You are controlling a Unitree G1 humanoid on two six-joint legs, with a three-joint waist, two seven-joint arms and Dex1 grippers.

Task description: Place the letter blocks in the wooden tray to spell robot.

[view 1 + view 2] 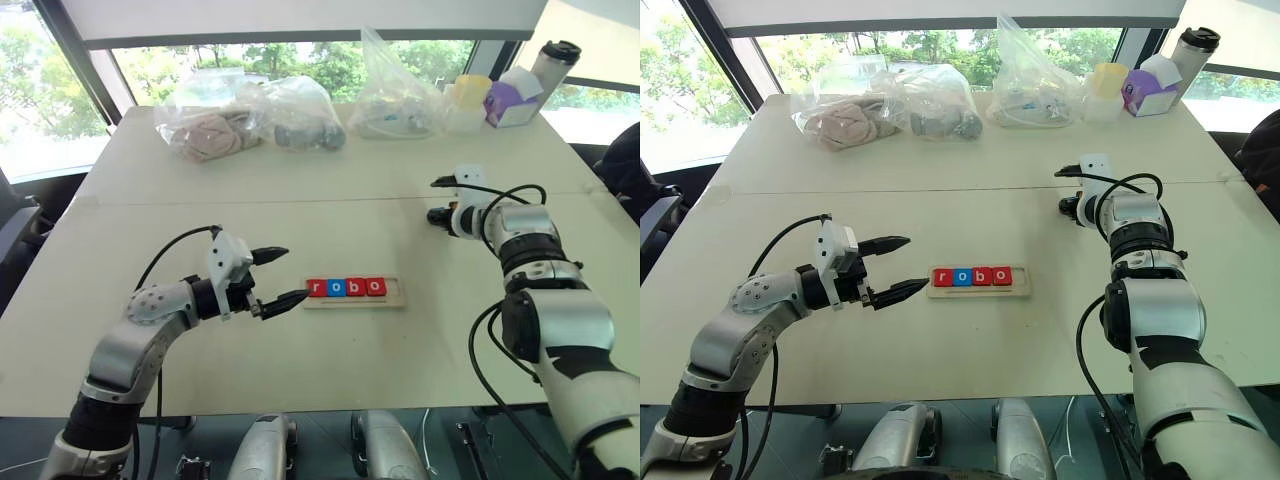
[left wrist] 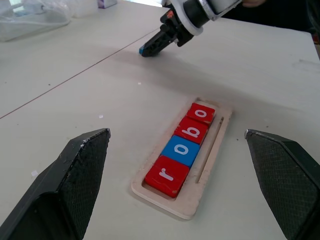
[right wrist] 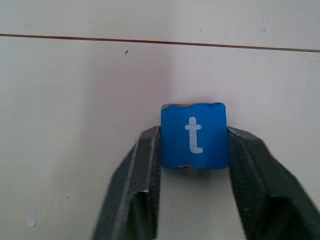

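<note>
Right wrist view: textured black right tool (image 3: 194,145) pinches flat square t block (image 3: 193,135).

- The worktop (image 1: 300,200) is showing a plain cream surface, with a thin dark seam running across the middle of the frame.
- The wooden tray (image 2: 210,165) is showing pale, unpainted wood.
- In it, the letter blocks (image 2: 183,142) are reading red r, blue o, red b, red o, all with white lettering.
- The blue t block (image 3: 193,135), white-lettered, is sitting between black, finely textured fingers (image 3: 137,185) of the right end effector (image 3: 193,150).
- The left end effector (image 1: 275,278) is showing black fingers on a silver-grey arm.
- The clear plastic bags (image 1: 250,115) at upper centre are holding beige and grey contents.
- A purple-and-white box (image 1: 512,100) is standing upper right, beside a yellow-lidded container (image 1: 470,95).
</note>
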